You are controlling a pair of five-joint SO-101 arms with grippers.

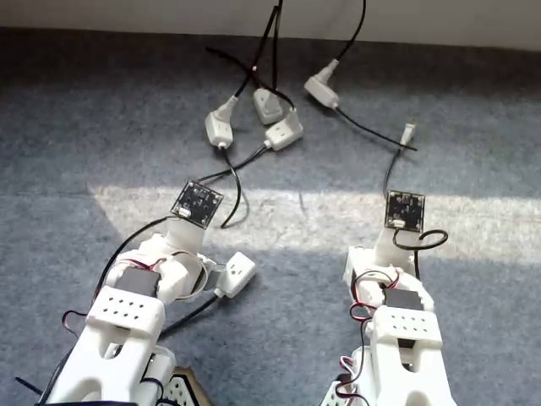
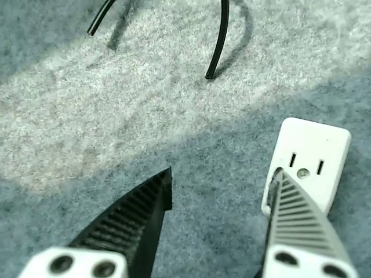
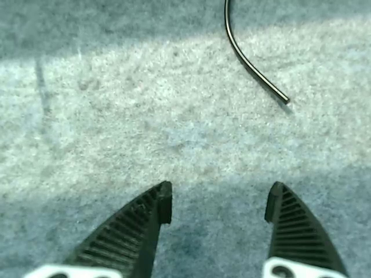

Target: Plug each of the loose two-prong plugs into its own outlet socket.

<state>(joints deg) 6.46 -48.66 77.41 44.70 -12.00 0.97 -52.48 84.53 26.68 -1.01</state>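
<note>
- Plugs and sockets, high view: white plastic cord ends on black cables lie on the grey-blue carpet (image 1: pixel 84 127), on the far side of the pale sunlit band (image 1: pixel 296 211). A bunch of three (image 1: pixel 269 106) sits close together, and a fourth cord end (image 1: pixel 321 87) lies just beside it. Which of these are plugs and which are sockets cannot be told.
- High view: a white plastic outlet socket block (image 1: pixel 237 273) lies on the near, shaded side of the sunlit band, just beside the left arm's front end.
- Left wrist view: the left gripper (image 2: pixel 223 185) gapes wide and grasps nothing, over shaded carpet just short of the sunlit band. The outlet socket block (image 2: pixel 310 156) lies face up, showing two slots and a round hole. The pale finger (image 2: pixel 295 220) overlaps its edge, though contact cannot be told. A black cable piece (image 2: pixel 220 40) lies on the sunlit band.
- Right wrist view: the right gripper (image 3: pixel 220 200) is spread apart with nothing between its fingers, over the shaded edge of the sunlit band. A curved black cable (image 3: pixel 249 58) crosses the band, well apart from it.
</note>
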